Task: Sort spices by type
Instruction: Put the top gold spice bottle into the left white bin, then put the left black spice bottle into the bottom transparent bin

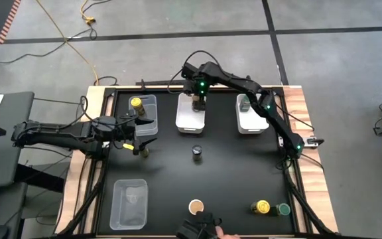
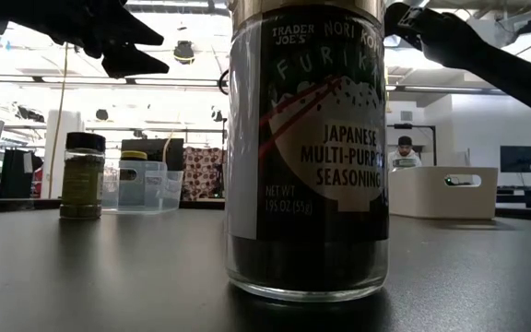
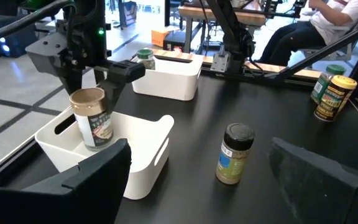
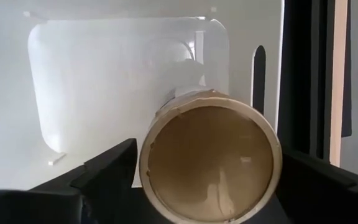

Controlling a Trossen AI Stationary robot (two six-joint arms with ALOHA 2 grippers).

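One tan-topped spice jar [image 4: 211, 163] is standing in the white bin [image 3: 143, 163]; our right tool [image 1: 198, 101] is bracketing it, fingers [image 4: 101, 168] spread. Our left tool [image 1: 140, 135] is hanging released.

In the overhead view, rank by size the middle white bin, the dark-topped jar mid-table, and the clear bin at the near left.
1. Clear bin
2. Middle white bin
3. Dark-topped jar, far smaller than either bin.
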